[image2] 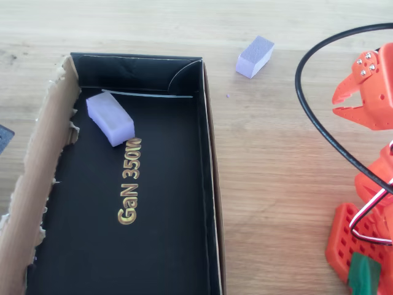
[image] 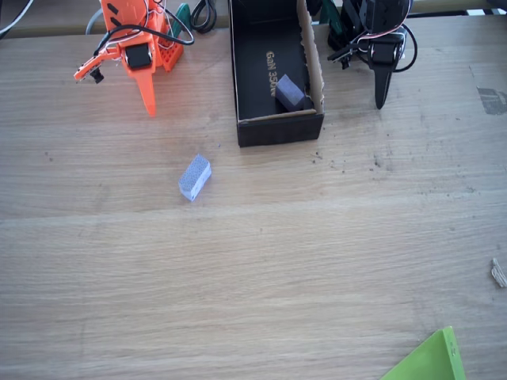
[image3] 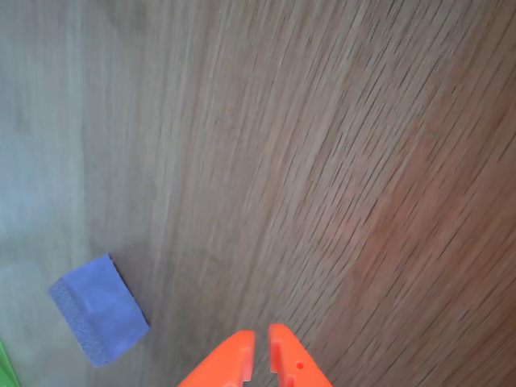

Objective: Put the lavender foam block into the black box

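Observation:
The lavender foam block (image: 195,177) lies on the wooden table, in front of and left of the black box (image: 277,131). It is also in the overhead view (image2: 254,56), just past the box's far corner, and in the wrist view (image3: 98,310) at lower left. My orange gripper (image: 148,103) hangs behind the block, left of the box, apart from both. In the wrist view its fingertips (image3: 260,355) are open with nothing between them. The box (image2: 209,184) holds a darker violet block (image: 289,93) near the gold lettering.
A brown torn cardboard flap (image2: 37,184) forms one side of the box. A black cable (image2: 307,110) loops by the arm (image2: 368,92). A green sheet corner (image: 428,360) and a small scrap (image: 499,273) lie at the table's right side.

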`<act>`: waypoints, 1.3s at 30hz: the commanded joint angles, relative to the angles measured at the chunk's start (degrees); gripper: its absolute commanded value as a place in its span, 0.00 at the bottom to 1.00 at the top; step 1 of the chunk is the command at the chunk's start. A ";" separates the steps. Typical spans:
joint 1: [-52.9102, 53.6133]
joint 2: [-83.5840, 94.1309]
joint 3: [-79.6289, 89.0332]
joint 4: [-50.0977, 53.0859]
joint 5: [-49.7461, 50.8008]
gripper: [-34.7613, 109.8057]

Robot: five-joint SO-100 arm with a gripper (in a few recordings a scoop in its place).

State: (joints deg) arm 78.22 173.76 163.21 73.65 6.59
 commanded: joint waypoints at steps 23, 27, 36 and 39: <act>-2.02 0.26 -1.14 -6.33 18.54 0.24; -3.52 0.26 -4.22 -6.42 20.13 0.24; -4.66 -23.82 -31.46 3.43 23.64 0.24; -4.48 -32.96 -42.89 8.88 26.98 0.24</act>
State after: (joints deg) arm 72.95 147.92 132.45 77.96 30.59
